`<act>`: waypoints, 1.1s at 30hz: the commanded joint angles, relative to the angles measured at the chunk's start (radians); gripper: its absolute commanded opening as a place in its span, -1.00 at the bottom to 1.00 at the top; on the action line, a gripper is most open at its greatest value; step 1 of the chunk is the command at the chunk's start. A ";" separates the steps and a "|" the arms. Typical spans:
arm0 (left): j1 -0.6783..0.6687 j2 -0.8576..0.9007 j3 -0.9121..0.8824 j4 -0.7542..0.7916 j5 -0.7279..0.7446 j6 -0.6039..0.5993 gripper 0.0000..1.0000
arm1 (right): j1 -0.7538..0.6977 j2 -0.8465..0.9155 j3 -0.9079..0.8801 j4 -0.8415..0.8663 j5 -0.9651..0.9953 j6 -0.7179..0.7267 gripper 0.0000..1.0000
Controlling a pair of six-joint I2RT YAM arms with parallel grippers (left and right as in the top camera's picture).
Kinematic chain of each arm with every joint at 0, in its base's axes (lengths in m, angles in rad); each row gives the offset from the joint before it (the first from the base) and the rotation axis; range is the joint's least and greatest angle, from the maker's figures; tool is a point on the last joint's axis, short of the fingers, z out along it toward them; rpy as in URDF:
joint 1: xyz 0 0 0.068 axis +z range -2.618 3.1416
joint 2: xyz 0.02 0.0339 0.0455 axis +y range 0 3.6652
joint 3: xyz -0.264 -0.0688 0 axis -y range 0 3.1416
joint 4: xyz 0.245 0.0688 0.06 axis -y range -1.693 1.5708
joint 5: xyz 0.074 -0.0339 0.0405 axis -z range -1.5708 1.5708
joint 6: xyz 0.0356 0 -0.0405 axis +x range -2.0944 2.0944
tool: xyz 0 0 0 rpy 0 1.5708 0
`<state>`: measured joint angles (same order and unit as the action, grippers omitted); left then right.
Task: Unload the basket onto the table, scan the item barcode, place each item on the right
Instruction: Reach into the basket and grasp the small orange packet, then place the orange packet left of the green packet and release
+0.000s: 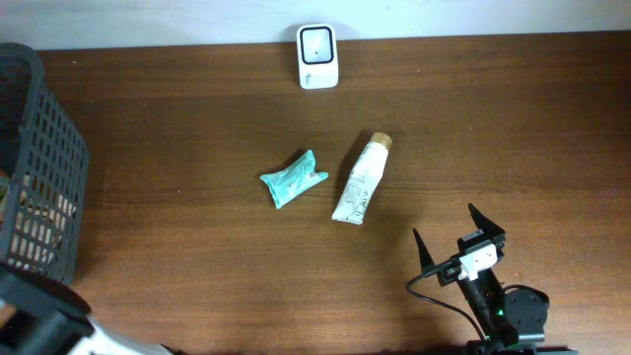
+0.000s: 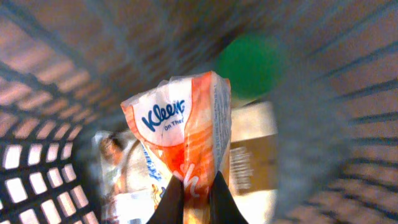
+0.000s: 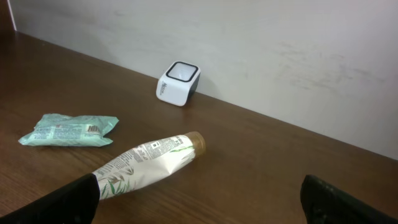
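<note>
**Wood table (image 1: pixel 197 89): left gripper (image 2: pixel 196 190) pinching a pack (image 2: pixel 186 130) inside the basket (image 1: pixel 44 148)**

Brown wood is filling the overhead view, with a pale wall (image 1: pixel 473 15) running along the 12 o'clock edge. A white scanner (image 1: pixel 317 56) is standing at 12 o'clock, just by that wall, its dark window facing up. Near the middle a teal packet (image 1: pixel 294 178) is lying flat. A white tube (image 1: pixel 362 177) is lying near it at its 3 o'clock, not touching it, with its brown cap pointing toward 12 o'clock. The dark mesh basket is sitting at 9 o'clock, partly cut off by the frame.

The left wrist camera is looking down inside the basket. The left jaws are standing closed, gripping the lower edge of the orange-and-white Kleenex tissue pack. The pack is rising from the fingers (image 2: pixel 168 202) toward 12 o'clock, its printed face turned to the camera. Behind it a blurred green round thing (image 2: pixel 252 65) is showing at 1 o'clock, and a brown-and-cream box (image 2: pixel 252 155) is lying at 3 o'clock of the pack. Whether the pack is touching the other contents, I cannot tell.

The right gripper (image 1: pixel 444 221) is showing at 5 o'clock of the table, well apart from the tube, its jaws spread wide and holding nothing. In its wrist view the tube is lying nearest, the packet at 9 o'clock and the scanner at 12 o'clock by the wall.
</note>
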<state>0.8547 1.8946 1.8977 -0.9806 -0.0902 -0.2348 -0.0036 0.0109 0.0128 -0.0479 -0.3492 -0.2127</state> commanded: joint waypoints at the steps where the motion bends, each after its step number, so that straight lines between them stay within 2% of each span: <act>1: -0.025 -0.208 0.023 0.016 0.306 -0.056 -1.00 | 0.003 -0.007 -0.007 -0.002 -0.009 0.011 0.96; 3: -0.070 -0.282 0.023 0.016 0.381 -0.056 -1.00 | 0.003 -0.007 -0.007 -0.002 -0.009 0.011 0.96; 8: -0.314 -0.385 0.021 -0.059 0.381 0.014 -1.00 | 0.003 -0.007 -0.007 -0.002 -0.009 0.011 0.96; 12: -0.622 -0.357 -0.028 -0.160 0.272 0.081 -1.00 | 0.003 -0.007 -0.007 -0.002 -0.009 0.011 0.96; 17: -0.879 -0.272 -0.182 -0.138 0.134 0.133 -1.00 | 0.003 -0.007 -0.007 -0.002 -0.009 0.011 0.96; 24: -1.065 -0.064 -0.348 -0.006 0.085 0.180 -1.00 | 0.003 -0.007 -0.007 -0.002 -0.009 0.011 0.96; 31: -1.147 0.111 -0.356 0.087 0.086 0.180 -1.00 | 0.003 -0.007 -0.007 -0.002 -0.009 0.011 0.96; 32: -1.152 0.124 -0.356 0.087 0.085 0.179 -0.95 | 0.003 -0.007 -0.007 -0.002 -0.009 0.011 0.96; 33: -1.155 0.135 -0.356 0.085 0.086 0.179 -0.79 | 0.003 -0.007 -0.007 -0.002 -0.009 0.011 0.96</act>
<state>-0.2859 1.9858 1.5463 -0.8997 0.0097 -0.0708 -0.0036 0.0109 0.0128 -0.0479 -0.3492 -0.2123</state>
